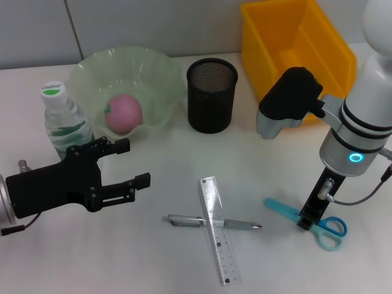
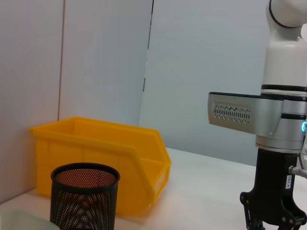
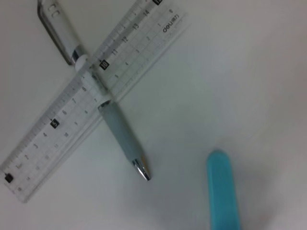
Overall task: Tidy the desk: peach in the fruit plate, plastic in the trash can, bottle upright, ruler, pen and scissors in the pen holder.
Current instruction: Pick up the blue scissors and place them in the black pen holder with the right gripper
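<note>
The right gripper (image 1: pixel 304 222) covers the middle of the scissors (image 1: pixel 334 228). The trash can (image 1: pixel 297 43) is partly cut off at the frame's upper edge, and the right arm hides its near corner.

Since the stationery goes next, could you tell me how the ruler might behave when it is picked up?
The ruler looks thin, clear and rigid, so probably light and stiff. It lies across the pen, so lifting it may nudge or roll the pen. Its smooth plastic could slip between fingers.

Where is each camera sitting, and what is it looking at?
Head view: from the robot's head, down at the desk; both arms show, the left gripper open, the right gripper down at the scissors.
Left wrist view: low, facing across to the trash can, the pen holder and the right arm.
Right wrist view: straight down at the ruler, the pen and the scissors; no fingers show.
Head and right wrist views share the ruler lying across the pen.
</note>
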### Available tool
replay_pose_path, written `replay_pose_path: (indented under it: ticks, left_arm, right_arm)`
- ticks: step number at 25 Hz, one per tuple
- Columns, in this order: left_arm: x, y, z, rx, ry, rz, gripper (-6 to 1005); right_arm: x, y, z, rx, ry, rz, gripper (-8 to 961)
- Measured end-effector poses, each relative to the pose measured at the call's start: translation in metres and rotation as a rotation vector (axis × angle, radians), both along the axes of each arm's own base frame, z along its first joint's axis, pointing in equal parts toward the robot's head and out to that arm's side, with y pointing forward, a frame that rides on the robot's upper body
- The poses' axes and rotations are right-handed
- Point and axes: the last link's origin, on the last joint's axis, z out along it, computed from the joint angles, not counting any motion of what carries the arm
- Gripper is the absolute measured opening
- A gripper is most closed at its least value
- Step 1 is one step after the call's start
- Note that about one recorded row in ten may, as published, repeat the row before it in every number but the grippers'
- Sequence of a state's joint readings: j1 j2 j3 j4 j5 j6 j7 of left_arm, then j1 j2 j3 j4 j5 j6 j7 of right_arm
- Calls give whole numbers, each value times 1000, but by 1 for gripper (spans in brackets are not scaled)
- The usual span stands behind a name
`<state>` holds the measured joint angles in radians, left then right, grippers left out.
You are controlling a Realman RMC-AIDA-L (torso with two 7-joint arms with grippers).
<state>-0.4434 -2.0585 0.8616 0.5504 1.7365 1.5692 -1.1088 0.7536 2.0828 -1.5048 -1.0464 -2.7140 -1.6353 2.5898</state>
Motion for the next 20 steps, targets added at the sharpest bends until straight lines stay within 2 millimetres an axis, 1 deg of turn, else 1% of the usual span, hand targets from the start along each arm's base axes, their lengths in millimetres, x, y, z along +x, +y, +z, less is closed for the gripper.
replay_pose_path:
  ticks: [3, 4, 5, 6, 10, 13, 14, 15, 16, 17, 18, 19, 20]
  left_arm:
    - [1, 1, 1, 0, 0, 0, 835]
    - [2, 2, 1, -3, -2, 2, 835]
    - [2, 2, 1, -3, -2, 2, 835]
    - [3, 2, 1, -5, -5, 4, 835]
    - [3, 3, 2, -7, -10, 4, 835]
    - [4, 2, 3, -12, -18, 8, 835]
    - [5, 2, 5, -13, -29, 11, 835]
    - [5, 2, 5, -13, -29, 11, 835]
    - [5, 1, 6, -13, -37, 13, 835]
    - [6, 1, 8, -13, -50, 16, 835]
    - [7, 1, 10, -13, -63, 17, 835]
    - [10, 0, 14, -14, -99, 20, 835]
    - [10, 0, 14, -14, -99, 20, 835]
  right_arm:
    - [-2, 1, 2, 6, 11, 2, 224]
    - [-7, 2, 3, 10, 24, 13, 224]
    - [-7, 2, 3, 10, 24, 13, 224]
    - [-13, 3, 5, 14, 43, 23, 224]
    - [-20, 4, 11, 28, 81, 24, 224]
    - [-28, 9, 20, 54, 137, 23, 223]
    - [-30, 10, 27, 73, 185, 19, 223]
    - [-30, 10, 27, 73, 185, 19, 223]
    - [-31, 11, 33, 88, 247, 13, 223]
    - [-31, 11, 33, 88, 247, 13, 223]
    - [-31, 11, 36, 96, 283, 11, 223]
    - [-29, 10, 44, 114, 360, 15, 223]
    - [-29, 10, 44, 114, 360, 15, 223]
